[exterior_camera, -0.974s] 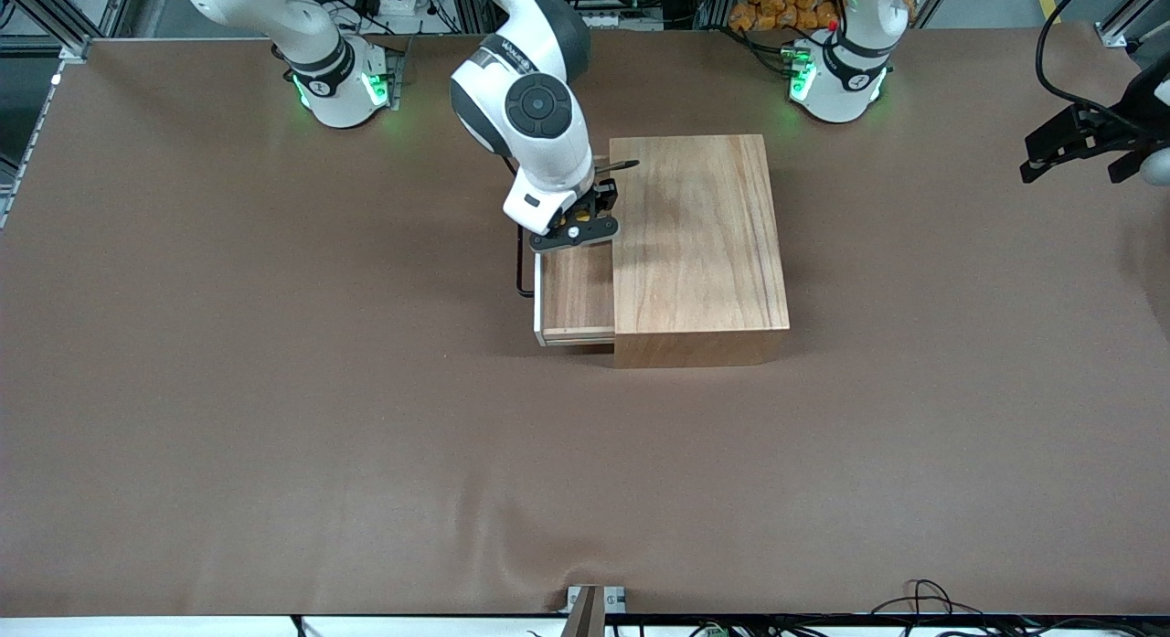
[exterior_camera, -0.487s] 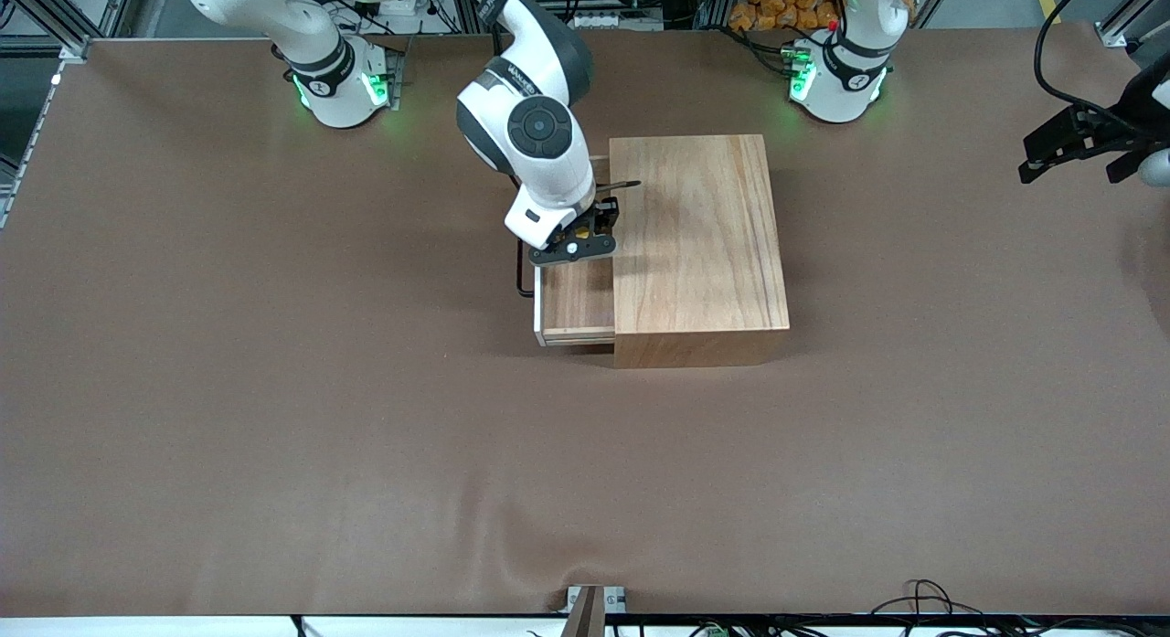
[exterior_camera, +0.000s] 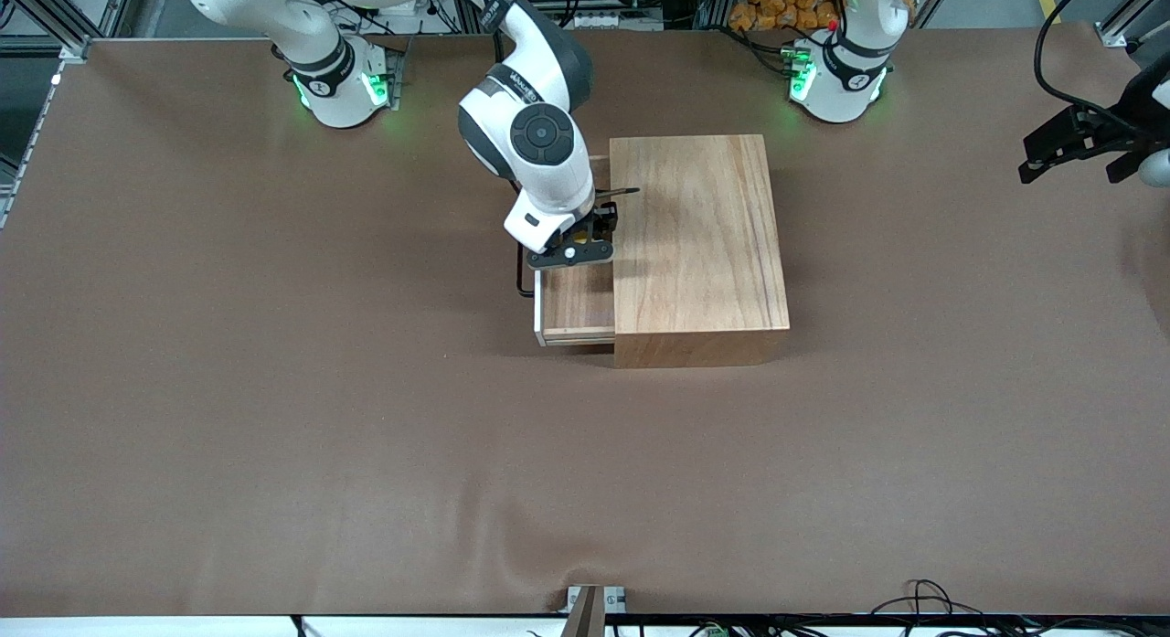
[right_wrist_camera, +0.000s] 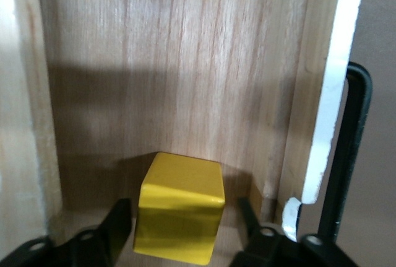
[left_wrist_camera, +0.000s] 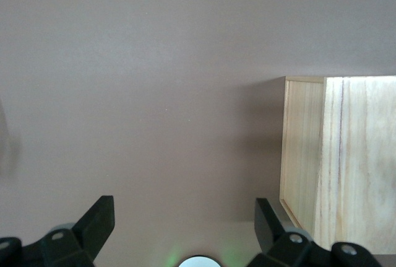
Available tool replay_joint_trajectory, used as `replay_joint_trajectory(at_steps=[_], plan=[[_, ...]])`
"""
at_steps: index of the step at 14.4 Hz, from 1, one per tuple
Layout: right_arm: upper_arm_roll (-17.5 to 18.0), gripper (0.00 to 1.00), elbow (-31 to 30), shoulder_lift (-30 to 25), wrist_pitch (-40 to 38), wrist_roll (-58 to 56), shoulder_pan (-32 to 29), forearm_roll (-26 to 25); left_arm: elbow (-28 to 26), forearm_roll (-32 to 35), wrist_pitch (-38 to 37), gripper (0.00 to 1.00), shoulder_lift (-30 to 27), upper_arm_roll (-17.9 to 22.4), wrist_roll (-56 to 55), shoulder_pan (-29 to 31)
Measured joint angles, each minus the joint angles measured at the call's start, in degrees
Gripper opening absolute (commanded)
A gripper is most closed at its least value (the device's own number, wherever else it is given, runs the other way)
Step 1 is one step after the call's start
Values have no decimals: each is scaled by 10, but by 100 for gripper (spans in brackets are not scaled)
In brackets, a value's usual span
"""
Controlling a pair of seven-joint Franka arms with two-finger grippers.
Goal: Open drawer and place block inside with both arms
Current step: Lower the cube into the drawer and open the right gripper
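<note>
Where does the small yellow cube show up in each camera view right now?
Front view: small yellow cube, a sliver under the right gripper, over the open light-wood drawer.
Left wrist view: not in it.
Right wrist view: cube on the drawer floor between the fingers.
Shared landmark: drawer's black loop handle.

On the brown counter (exterior_camera: 274, 390) a wooden box (exterior_camera: 699, 244) has its drawer (exterior_camera: 576, 303) pulled out toward the right arm's end, black handle (exterior_camera: 521, 276) on its front. The right hand (exterior_camera: 576, 244) hangs low over the drawer; a speck of yellow block (exterior_camera: 584, 238) shows between its parts. The left hand (exterior_camera: 1083, 143) waits over the left arm's end of the counter.
</note>
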Motion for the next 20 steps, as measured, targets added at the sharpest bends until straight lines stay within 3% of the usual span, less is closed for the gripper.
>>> replay_joint_trajectory(at_steps=[7,15,20], plan=[[-7,100,20,-4,-23,17,-3,-1,0,0,0,100,0,0,0,0],[-10,100,55,-23,-80,8,-48,-3,0,0,1,100,0,0,0,1],[-16,100,55,-36,-110,-75,-149,-26,0,0,5,100,0,0,0,1]])
